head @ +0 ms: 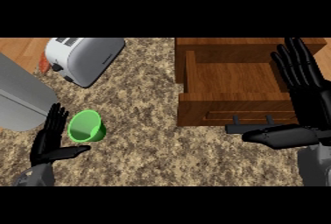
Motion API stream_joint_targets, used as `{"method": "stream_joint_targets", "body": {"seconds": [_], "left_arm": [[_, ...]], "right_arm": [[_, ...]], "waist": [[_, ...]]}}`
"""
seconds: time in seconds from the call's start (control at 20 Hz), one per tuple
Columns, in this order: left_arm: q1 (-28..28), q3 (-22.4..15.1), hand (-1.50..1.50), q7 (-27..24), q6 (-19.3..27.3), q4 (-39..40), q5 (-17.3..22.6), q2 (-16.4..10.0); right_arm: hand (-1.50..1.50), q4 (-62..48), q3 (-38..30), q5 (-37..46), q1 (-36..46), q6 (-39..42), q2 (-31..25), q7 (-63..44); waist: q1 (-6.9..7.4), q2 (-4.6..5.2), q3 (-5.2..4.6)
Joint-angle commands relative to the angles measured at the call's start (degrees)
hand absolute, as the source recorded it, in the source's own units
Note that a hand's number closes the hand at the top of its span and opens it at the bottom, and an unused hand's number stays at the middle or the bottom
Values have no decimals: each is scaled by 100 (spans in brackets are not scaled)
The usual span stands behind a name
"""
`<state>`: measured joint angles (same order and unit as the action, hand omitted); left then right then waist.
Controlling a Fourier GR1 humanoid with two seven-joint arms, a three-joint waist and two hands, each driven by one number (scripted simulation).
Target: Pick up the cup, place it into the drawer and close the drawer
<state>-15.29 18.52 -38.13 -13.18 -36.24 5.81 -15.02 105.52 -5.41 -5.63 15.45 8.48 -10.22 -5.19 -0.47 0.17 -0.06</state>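
Note:
A green cup [86,126] lies on the speckled counter at the left, its mouth facing down-left. My left hand [49,140] is just left of it with straight fingers and the thumb stretched out below the cup; it holds nothing. The wooden drawer [229,78] stands pulled open at the upper right, and nothing shows inside it. Its dark handle [252,125] sits on the front panel. My right hand [304,92] is open over the drawer's right side, fingers pointing up, with the thumb reaching left just beneath the handle.
A white toaster [81,57] lies at the upper left. A grey metal object [22,98] fills the left edge behind my left hand. Speckled counter [168,153] stretches between the cup and the drawer.

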Motion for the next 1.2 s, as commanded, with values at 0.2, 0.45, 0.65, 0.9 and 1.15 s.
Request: {"method": "stream_joint_targets", "body": {"seconds": [0.2,0.45,0.65,0.9,1.15], "left_arm": [[-590,95,-150,-1490,-68,1986,-323,-230],[-936,179,-150,-1935,-118,2559,-353,-267],[-972,192,-150,-2106,178,2640,-366,-1],[-1125,147,-150,-2113,62,2725,-440,-74],[-1222,103,-150,-2194,-31,2719,-496,47]], "right_arm": [[-150,758,42,-169,-275,58,-14,-503],[-150,521,-10,-146,-198,107,-23,-290],[-150,-99,-265,-196,-67,381,-232,239],[-150,80,-87,-73,-48,163,-34,25],[-150,-29,-99,-198,478,177,-176,-433]], "waist": [[-63,5,-7],[-99,28,-15],[-109,48,-17],[-106,44,-17],[-107,52,-22]]}}
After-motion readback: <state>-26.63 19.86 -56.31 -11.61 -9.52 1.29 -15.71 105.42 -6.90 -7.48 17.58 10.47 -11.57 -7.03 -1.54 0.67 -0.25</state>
